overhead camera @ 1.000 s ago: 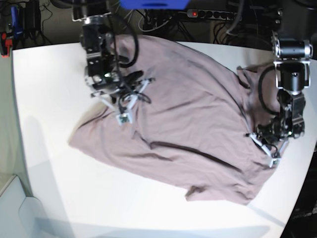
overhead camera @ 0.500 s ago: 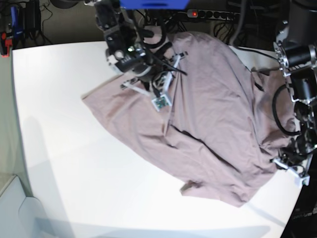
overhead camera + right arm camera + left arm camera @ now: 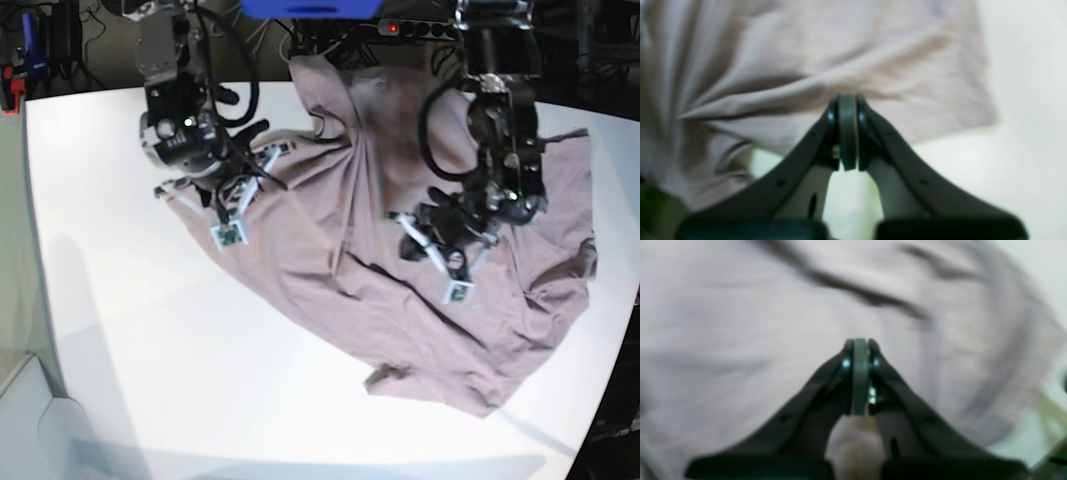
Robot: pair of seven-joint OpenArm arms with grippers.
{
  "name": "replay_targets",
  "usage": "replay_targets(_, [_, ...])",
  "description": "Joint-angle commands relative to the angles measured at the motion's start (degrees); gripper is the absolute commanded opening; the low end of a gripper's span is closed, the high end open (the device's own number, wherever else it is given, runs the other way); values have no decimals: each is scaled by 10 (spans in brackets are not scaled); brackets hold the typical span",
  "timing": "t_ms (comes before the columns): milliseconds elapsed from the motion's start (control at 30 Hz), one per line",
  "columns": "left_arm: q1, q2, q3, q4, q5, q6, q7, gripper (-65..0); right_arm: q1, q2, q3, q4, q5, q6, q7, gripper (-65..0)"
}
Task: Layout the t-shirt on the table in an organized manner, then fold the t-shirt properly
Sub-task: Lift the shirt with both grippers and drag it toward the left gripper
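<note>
Both grippers are sitting fully closed with their jaws pressed together, and neither is visibly pinching cloth between its tips. In the base view the right gripper (image 3: pixel 232 222) is hanging over the left-hand edge of the t-shirt (image 3: pixel 400 290), its fingertips pointing down and toward the front of the table (image 3: pixel 150 350); whether it is touching the fabric cannot be told. Its wrist view is showing the closed tips over a straight edge of the t-shirt (image 3: pixel 840 60), with bare white table (image 3: pixel 1023 133) beyond that edge and under the gripper (image 3: pixel 847 133). The left gripper (image 3: pixel 452 280) is hovering over the middle-right part of the garment, also pointing down and forward, and its wrist view is showing the shut tips (image 3: pixel 860 373) above blurred, creased cloth (image 3: pixel 740 323) that is filling nearly the whole frame. The t-shirt is lying crumpled rather than flat, spreading over the centre and right half of the table. Its long axis is running diagonally, from the far edge of the table near the top centre of the base view down to the near right, where one corner is curling up beside a small fold. A broad lobe is reaching out to the left under the right gripper, and another is bulging toward the right edge of the table. Deep folds are crossing the middle of the cloth, roughly along the diagonal. The collar cannot be made out, so which end is the neck cannot be told.
</note>
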Motion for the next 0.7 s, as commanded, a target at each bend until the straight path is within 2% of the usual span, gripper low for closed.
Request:
replay_targets(0, [-4, -1, 7, 25, -3, 5, -16, -650, 6, 0, 9, 12, 4, 3, 10, -650])
replay_targets(67, [14, 10, 35, 44, 1, 5, -15, -650, 7, 5, 23, 11, 5, 4, 13, -650])
replay_targets(200, [56, 3, 78, 68, 1, 6, -11, -650, 8, 9, 43, 11, 5, 4, 15, -650])
replay_targets(400, [90, -55, 98, 85, -1, 6, 57, -650, 22, 9, 50, 11, 5, 4, 10, -650])
replay_targets(567, [106, -95, 99, 87, 1, 4, 60, -650, 22, 7, 50, 10, 5, 4, 14, -650])
replay_targets(667, [109, -104, 100, 62, 1, 2, 59, -650, 22, 7, 49, 10, 5, 4, 15, -650])
